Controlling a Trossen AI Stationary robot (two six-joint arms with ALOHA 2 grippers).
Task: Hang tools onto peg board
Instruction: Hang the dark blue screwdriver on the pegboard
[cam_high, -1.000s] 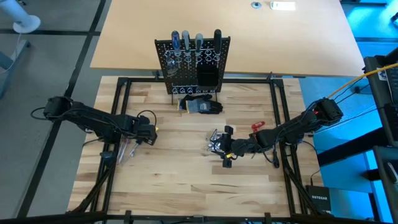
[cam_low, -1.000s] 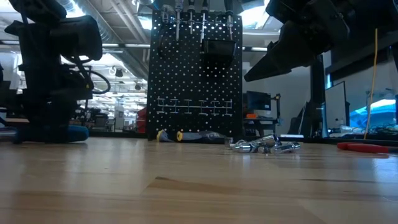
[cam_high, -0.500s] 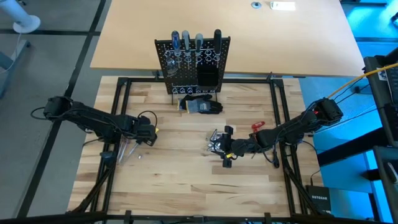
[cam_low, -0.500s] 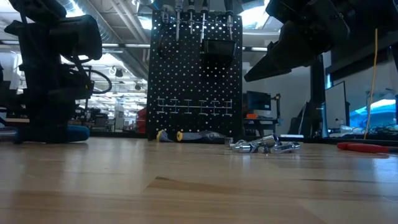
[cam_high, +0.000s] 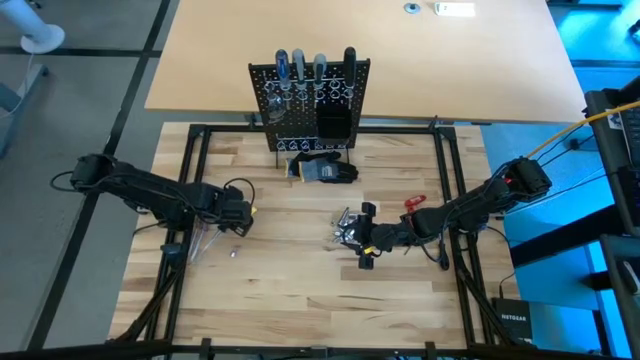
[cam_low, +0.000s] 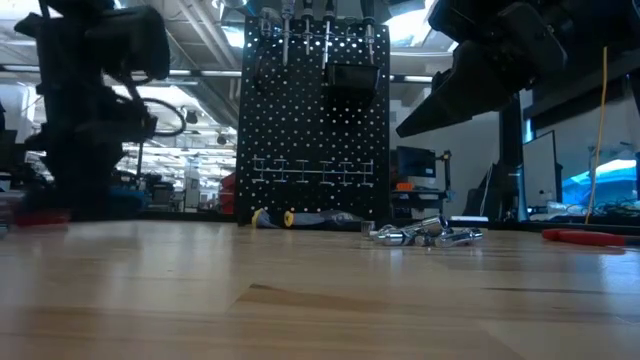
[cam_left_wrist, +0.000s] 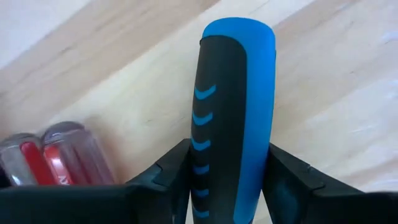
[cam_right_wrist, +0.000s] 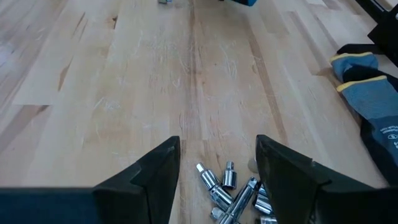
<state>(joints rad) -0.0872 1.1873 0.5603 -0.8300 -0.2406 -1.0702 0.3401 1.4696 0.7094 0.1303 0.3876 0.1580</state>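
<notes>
- you have open wood across the near half of the table (cam_high: 300, 290).
- the glove bundle (cam_high: 325, 170) blocks the peg board (cam_high: 310, 100) foot; the silver pieces (cam_high: 347, 232) clutter centre-right.

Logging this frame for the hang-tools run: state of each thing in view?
Left gripper: shut on blue screwdriver.
Right gripper: open, empty, over silver pieces.
Peg board: upright, four screwdrivers hung along its top.
Red screwdrivers: lying on table.
Gloves: lying before the board.
</notes>
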